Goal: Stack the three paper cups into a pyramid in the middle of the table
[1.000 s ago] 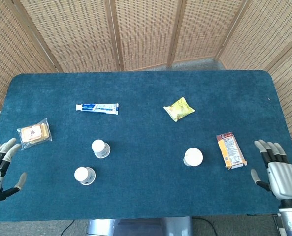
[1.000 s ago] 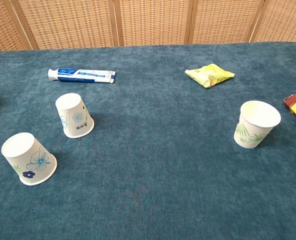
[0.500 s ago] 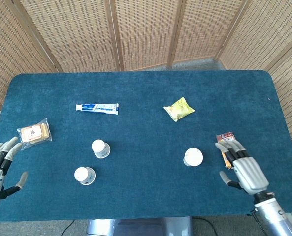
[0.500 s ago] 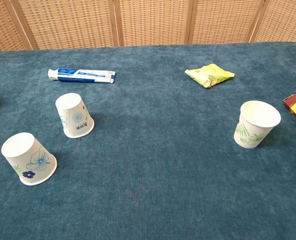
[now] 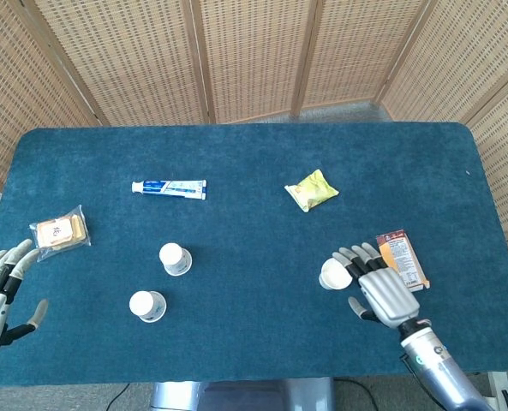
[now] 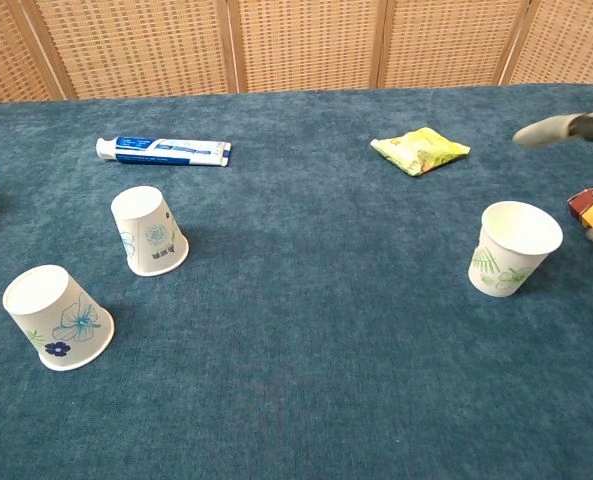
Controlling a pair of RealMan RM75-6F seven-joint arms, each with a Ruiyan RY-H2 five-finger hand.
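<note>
Surface: tabletop [image 5: 254,163] covered in dark teal felt-like cloth, rounded far corners. Room: woven cane folding screens [image 5: 254,51] with pale wooden frames stand behind and along both sides.

Contents, left to right:
- Clear-wrapped biscuit packet [image 5: 60,229], near the left edge.
- Paper cup with blue flower [image 6: 58,317], upside down, front left.
- Paper cup with teal print [image 6: 149,230], upside down, just behind and to the right of the first, apart from it.
- Blue and white toothpaste tube [image 5: 169,187], lying flat, further back.
- Yellow snack pouch [image 5: 311,189], back, right of centre.
- Paper cup with green leaf print [image 6: 512,247], upright, right of centre, well apart from the other two. No cup is stacked.
- Brown and orange carton [image 5: 403,260], lying flat, just right of that cup.

Change from the earlier frames: right hand [image 5: 375,282] has travelled inward from the right edge of the tabletop, past the carton, and now sits at the leaf-print cup. Left hand [image 5: 0,289], cups and other items unchanged.

Hands:
- Left hand: at the front left corner, back upward, fingers spread wide, holding nothing.
- Right hand: back upward, over the carton's near end, fingers [image 5: 349,257] spread wide and reaching to the cup's rim; whether they touch it cannot be told. In the chest view only fingertips show at the right edge.
</note>
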